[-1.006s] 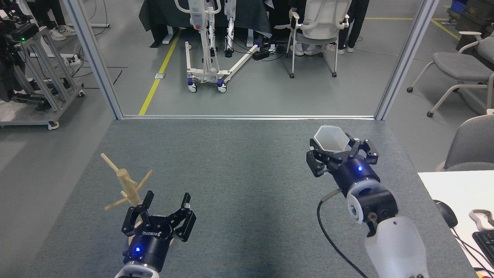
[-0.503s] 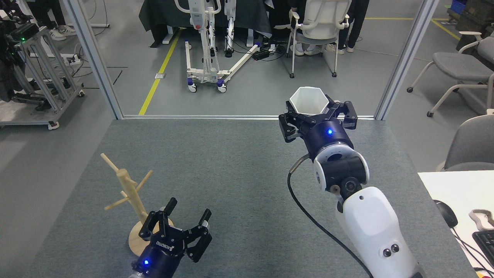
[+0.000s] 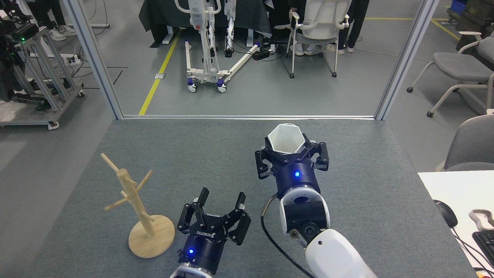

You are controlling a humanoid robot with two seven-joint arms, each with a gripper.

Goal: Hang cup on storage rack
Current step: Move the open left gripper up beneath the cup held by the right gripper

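White and faceted, the cup (image 3: 286, 138) sits clamped in the right end effector (image 3: 290, 152), its hexagonal mouth tipped up and away from the robot, held above the grey worktop (image 3: 231, 154) near the middle. Its tab handle is hidden behind the fingers, so which way the hole faces cannot be told. The storage rack (image 3: 133, 200) stands well apart to the left and nearer the robot, post upright on its round base, pegs slanting up and outward; the peg nearest the cup points up and right. The left end effector (image 3: 219, 206) hovers between rack and cup, fingers spread and empty. The carry must likely run leftward and back, past that open end effector.
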